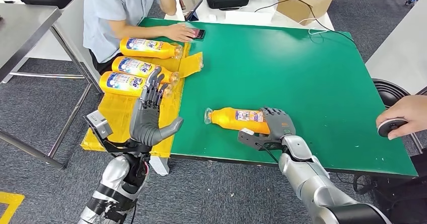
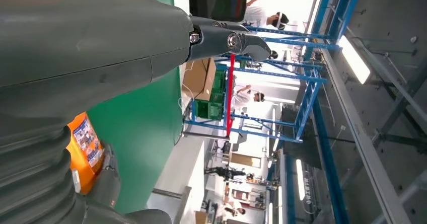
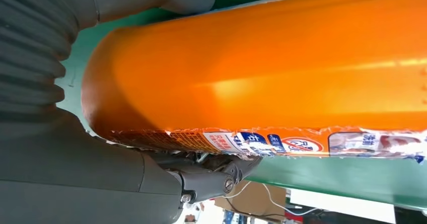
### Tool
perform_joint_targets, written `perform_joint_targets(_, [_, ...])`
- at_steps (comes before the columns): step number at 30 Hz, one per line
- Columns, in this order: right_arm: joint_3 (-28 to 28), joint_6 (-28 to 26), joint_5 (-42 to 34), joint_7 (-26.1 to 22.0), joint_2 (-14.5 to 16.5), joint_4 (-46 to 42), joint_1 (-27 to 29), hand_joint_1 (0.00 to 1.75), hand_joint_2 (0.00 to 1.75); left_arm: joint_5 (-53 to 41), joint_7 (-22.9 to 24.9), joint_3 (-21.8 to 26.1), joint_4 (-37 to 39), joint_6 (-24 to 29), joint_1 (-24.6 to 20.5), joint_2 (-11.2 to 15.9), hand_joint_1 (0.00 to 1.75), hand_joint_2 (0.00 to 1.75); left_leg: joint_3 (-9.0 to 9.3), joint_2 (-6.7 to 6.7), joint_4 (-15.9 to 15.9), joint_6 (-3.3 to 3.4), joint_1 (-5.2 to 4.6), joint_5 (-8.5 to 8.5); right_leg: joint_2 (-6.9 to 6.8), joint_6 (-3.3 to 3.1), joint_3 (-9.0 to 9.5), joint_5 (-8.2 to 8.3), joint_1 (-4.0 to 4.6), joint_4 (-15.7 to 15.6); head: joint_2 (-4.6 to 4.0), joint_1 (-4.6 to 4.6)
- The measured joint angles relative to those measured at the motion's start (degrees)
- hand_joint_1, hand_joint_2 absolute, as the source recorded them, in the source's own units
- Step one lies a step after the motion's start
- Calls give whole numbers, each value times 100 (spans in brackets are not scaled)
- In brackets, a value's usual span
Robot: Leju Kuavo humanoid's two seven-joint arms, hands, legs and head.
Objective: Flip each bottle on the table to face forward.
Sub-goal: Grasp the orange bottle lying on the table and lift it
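Observation:
An orange bottle [image 1: 235, 119] lies on its side near the front edge of the green table [image 1: 302, 73], cap toward the left, label partly up. My right hand [image 1: 276, 126] grips its base end, fingers over the top and thumb below. The right wrist view shows the orange bottle [image 3: 262, 68] pressed against the palm, with fingers [image 3: 211, 176] under the label. My left hand [image 1: 149, 114] is raised with fingers spread and holds nothing, just off the table's left edge. Three orange bottles [image 1: 132, 67] lie in a row on a yellow sheet [image 1: 121, 114] behind it.
A person in a blue shirt [image 1: 118, 12] sits at the far left corner with a hand by a phone [image 1: 198, 33]. Another person's hand [image 1: 403, 116] holds a dark device at the right edge. A cardboard box [image 1: 304, 1] and black cases stand beyond the table.

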Motion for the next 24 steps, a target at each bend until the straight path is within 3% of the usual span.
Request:
perform_joint_targets(11, [12, 217, -198, -214, -13, 18, -4, 175, 175, -4, 4, -53, 140, -8, -101, -14, 0, 175, 14, 2, 0, 0, 0, -1, 1, -1, 12, -1, 0, -1, 0, -1])
perform_joint_targets(14, [-32, 240, -471, -530, -7, 24, 16, 175, 175, -8, 20, -55, 168, -4, -114, -14, 0, 175, 17, 2, 0, 0, 0, -1, 1, -1, 17, -1, 1, 0, 0, 0])
perform_joint_targets(17, [-300, -183, -1458, -1826, 71, -2, 179, 175, 175, 263, 386, -51, 219, 116, -116, -19, 0, 175, 16, 1, 0, 0, 1, -1, 0, -1, 20, -1, 1, 1, 0, 1])
perform_joint_targets(19, [-525, -553, -2429, -2864, 236, -172, 458, 175, 175, 824, 1105, -43, 397, 357, -143, -32, 0, 175, 10, 2, 0, 0, 0, -1, 0, 0, 16, -1, 2, 2, 0, 0])
perform_joint_targets(20, [-558, -670, -2968, -3155, 338, -356, 629, 175, 175, 1055, 1411, -40, 551, 509, -164, -38, 0, 175, 5, 2, 0, -1, 0, -1, 0, 0, 9, -1, 3, 3, 0, -2])
perform_joint_targets(24, [-158, -860, -4811, -3310, 675, -1301, 1089, 175, 175, 1286, 1530, -47, 1295, 800, -273, -44, 0, 175, -15, 4, 0, -3, 3, 2, 2, -2, -22, -2, 3, 16, 0, -2])
